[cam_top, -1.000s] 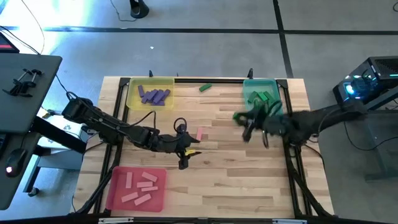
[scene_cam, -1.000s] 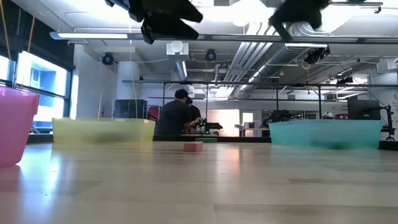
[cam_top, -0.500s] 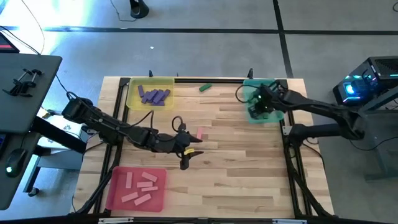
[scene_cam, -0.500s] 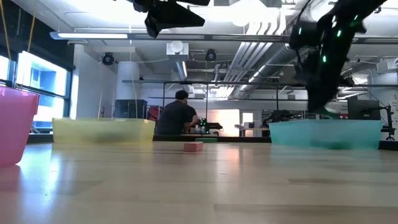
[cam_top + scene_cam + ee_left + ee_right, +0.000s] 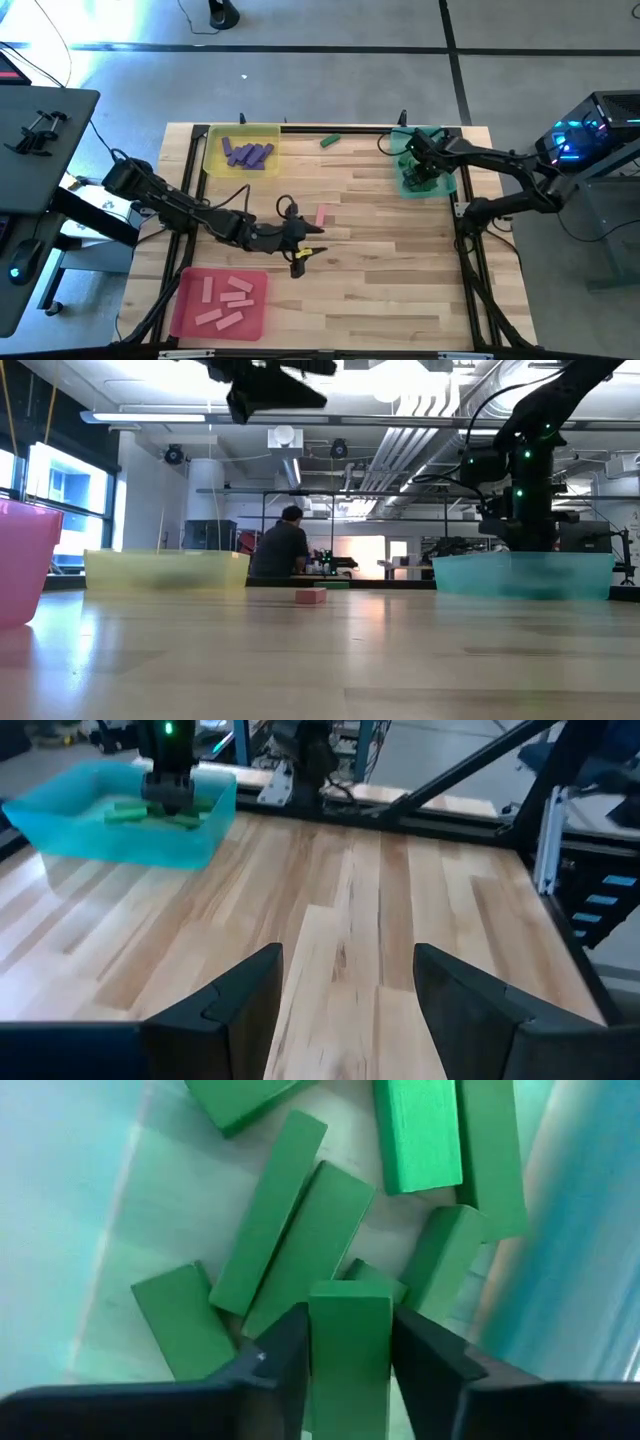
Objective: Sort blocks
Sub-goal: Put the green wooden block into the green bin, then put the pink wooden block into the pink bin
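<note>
1. Nearest you, the pink blocks [image 5: 224,298] lay in the red tray [image 5: 186,318] at the table's front left
2. Your left gripper [image 5: 300,256] hung over the mid-table with its fingers [image 5: 235,1010] spread and nothing between them; one loose pink block [image 5: 322,215] lay just beside it
3. I would judge that block light, stiff and smooth-sided, so you should pinch it across its narrow width near the middle, or it may twist out
4. Farther back, your right gripper [image 5: 350,1355] was down inside the teal tray [image 5: 402,187], with a green block [image 5: 349,1350] standing on end between its fingers [image 5: 285,1350]; whether they still pinched it or had begun to let go, I cannot tell
5. Other green blocks [image 5: 303,1245] lay jumbled beneath it
6. Farthest off, the purple blocks [image 5: 247,153] sat in the yellow tray [image 5: 214,165], and one stray green block [image 5: 329,141] lay on the bare wood between the trays
</note>
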### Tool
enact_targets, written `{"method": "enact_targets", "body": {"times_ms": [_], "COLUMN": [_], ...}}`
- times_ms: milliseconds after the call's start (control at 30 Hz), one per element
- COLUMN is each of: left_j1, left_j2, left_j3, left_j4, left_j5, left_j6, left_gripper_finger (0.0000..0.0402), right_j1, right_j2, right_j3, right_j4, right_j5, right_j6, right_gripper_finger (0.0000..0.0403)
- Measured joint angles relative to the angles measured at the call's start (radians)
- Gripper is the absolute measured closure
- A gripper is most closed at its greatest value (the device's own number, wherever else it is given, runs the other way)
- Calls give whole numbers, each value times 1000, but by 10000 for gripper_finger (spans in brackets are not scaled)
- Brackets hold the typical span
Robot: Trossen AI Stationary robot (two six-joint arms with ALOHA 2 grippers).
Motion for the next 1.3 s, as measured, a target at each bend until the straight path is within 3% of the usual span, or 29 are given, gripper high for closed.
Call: {"method": "enact_targets", "body": {"times_ms": [267, 467, 633, 867, 1100, 1200, 1300], "left_j1": [27, 55, 67, 56, 24, 22, 40], "left_j2": [99, 166, 222, 315, 416, 460, 488], "left_j3": [0, 0, 0, 0, 2, 2, 2], "left_j4": [0, 0, -1, 25, 171, 185, 187], "left_j5": [-3, -15, -92, -394, -683, -727, -671], "left_j6": [-87, -179, -261, -247, -109, -120, -178], "left_gripper_finger": [189, 189, 189, 202, 218, 220, 220], "right_j1": [0, 27, 141, 507, 1014, 1203, 1347], "right_j2": [1, -41, -167, -376, -392, -343, -279], "right_j3": [5, 68, 97, 98, 98, 98, 98], "right_j4": [-14, -57, -39, 27, 240, 349, 434], "right_j5": [-16, 40, 119, 229, 434, 549, 665], "right_j6": [-66, -74, -73, 64, 136, 133, 133], "right_gripper_finger": [196, 189, 189, 189, 188, 188, 188]}}
